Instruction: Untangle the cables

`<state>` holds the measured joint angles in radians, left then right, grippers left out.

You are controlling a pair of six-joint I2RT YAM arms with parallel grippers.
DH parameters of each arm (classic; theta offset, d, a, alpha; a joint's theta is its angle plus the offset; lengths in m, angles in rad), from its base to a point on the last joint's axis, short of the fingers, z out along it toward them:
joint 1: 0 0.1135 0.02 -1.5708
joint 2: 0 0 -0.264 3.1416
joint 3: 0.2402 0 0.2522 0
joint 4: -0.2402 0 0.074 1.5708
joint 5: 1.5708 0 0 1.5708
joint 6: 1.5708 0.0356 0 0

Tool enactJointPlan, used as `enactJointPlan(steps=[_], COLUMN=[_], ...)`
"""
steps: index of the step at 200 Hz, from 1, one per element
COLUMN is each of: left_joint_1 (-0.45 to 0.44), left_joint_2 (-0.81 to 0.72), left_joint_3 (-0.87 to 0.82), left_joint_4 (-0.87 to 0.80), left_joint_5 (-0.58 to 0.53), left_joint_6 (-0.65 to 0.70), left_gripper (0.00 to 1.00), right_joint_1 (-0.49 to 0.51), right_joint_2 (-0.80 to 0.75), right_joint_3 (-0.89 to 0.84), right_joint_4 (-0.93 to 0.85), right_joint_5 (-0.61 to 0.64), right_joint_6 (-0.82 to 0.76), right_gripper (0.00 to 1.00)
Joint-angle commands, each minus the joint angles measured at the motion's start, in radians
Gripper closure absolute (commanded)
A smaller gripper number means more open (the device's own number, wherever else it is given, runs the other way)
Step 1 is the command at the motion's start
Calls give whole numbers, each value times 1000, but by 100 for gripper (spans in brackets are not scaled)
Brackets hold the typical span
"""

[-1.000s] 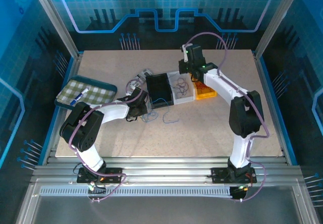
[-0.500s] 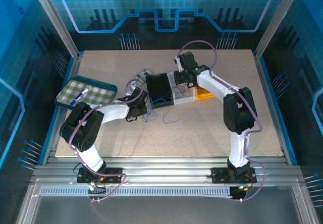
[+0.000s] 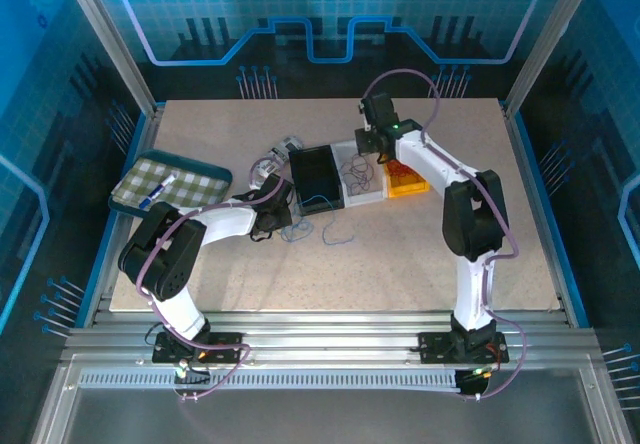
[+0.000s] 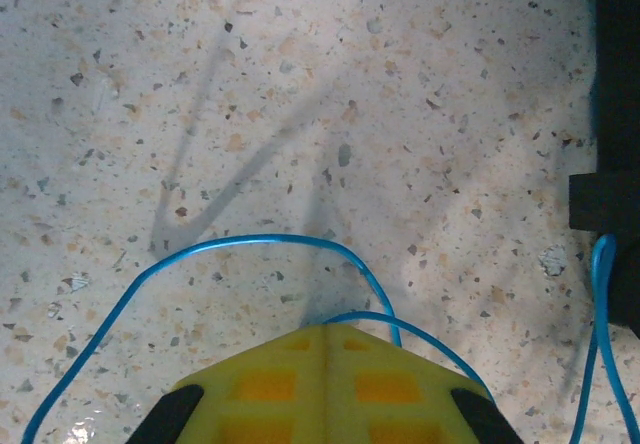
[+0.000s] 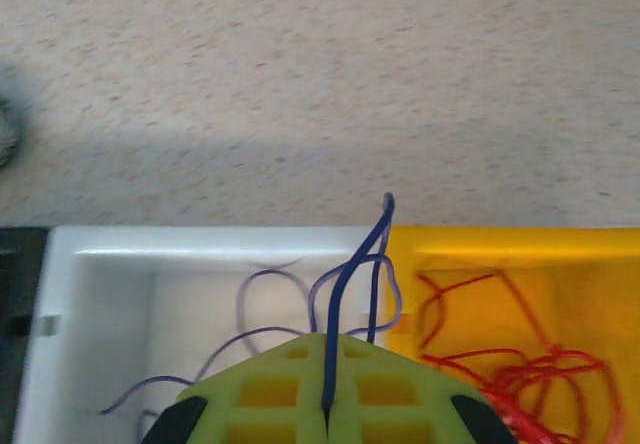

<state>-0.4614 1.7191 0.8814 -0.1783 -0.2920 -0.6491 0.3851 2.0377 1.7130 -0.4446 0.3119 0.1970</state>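
In the left wrist view, the left end effector (image 4: 325,336) is seen clenched, with a blue cable (image 4: 250,239) curving across the speckled table (image 4: 300,84) at its tip; a grip on it cannot be confirmed. In the right wrist view, the right end effector (image 5: 327,349) is clamped on a dark blue cable (image 5: 350,274), which is held up over the wall between a white bin (image 5: 90,264), containing thin violet cables (image 5: 250,294), and a yellow bin (image 5: 600,284), containing red cables (image 5: 520,374). A black bin (image 3: 316,176) beside the white bin is shown by the top camera.
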Motion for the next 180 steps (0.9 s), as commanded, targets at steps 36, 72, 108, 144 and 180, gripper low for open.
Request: enactJointPlan(steps=[36,72,108,144,180], left_joint_1=[-7,-8,-8,-8,-8], left_joint_2=[15,26,29,45,40], left_joint_3=[18,28,31,41,33], left_joint_4=[-20,-23,-24,-29,-25], left_joint_5=[-6,-3,-4,6,3], left_joint_6=[3,6,12,17,16], left_gripper=[100,100,100,100,100], right_joint_1=[-6,36,89,146,168], right_joint_2=[-55,4,22,47,64], right_joint_3=[-20,42,52,49,40], right_joint_4=[22,-19,-14,-39,-90], right_joint_5=[246,348,353,349,237], right_joint_6=[17,-47,-137,-179,-135], right_gripper=[100,100,100,100,100])
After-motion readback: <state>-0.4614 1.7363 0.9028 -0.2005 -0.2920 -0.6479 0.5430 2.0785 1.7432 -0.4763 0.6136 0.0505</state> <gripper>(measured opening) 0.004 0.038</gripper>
